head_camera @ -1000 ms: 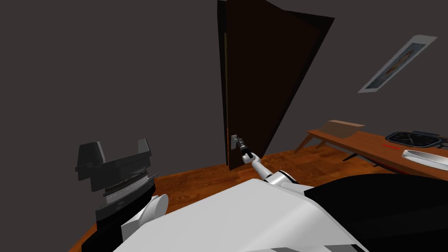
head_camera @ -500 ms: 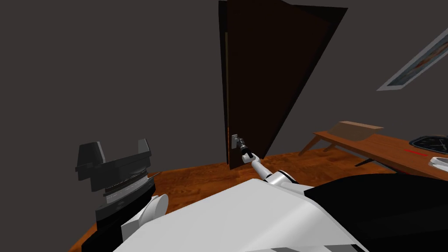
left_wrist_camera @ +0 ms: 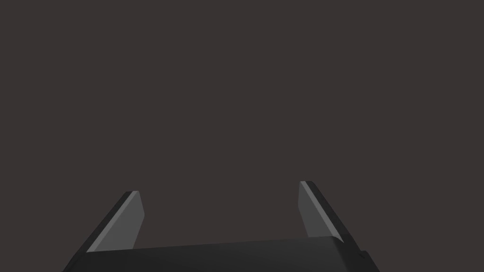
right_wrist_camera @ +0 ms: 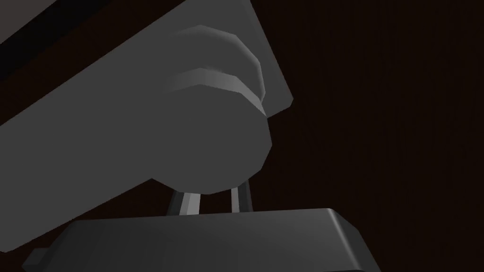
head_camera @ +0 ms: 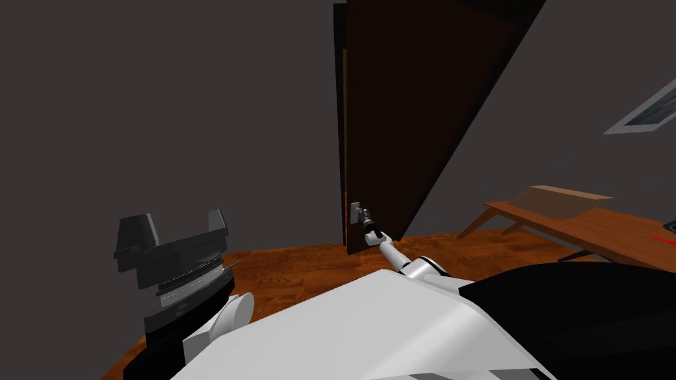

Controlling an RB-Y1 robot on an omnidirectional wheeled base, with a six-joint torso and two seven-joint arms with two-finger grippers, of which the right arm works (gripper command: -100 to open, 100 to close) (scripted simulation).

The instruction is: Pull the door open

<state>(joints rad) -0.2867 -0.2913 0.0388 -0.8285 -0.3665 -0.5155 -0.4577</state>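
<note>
A dark brown door point(head_camera: 409, 119) stands ajar, its handle edge nearest me. On that edge sits a grey handle point(head_camera: 356, 212) on a grey plate. My right gripper point(head_camera: 365, 219) reaches out to it on a stretched arm. In the right wrist view the round grey handle point(right_wrist_camera: 203, 132) looms in front of the dark door point(right_wrist_camera: 378, 118), and my right gripper point(right_wrist_camera: 212, 196) has its two fingers close together, shut on the handle, tips hidden behind it. My left gripper point(head_camera: 175, 227) is raised at my left side, open, with its fingers point(left_wrist_camera: 125, 219) facing a grey wall.
A wooden table point(head_camera: 594, 227) with a brown box point(head_camera: 561, 198) stands to the right of the door. A framed picture point(head_camera: 650, 109) hangs on the wall above it. Reddish wood floor point(head_camera: 297, 264) lies between me and the grey wall point(head_camera: 165, 119).
My view has swung: the table and picture slid to the right. The door leaf looks wider and swung further out. My right gripper stays on the handle; the left arm is unmoved.
</note>
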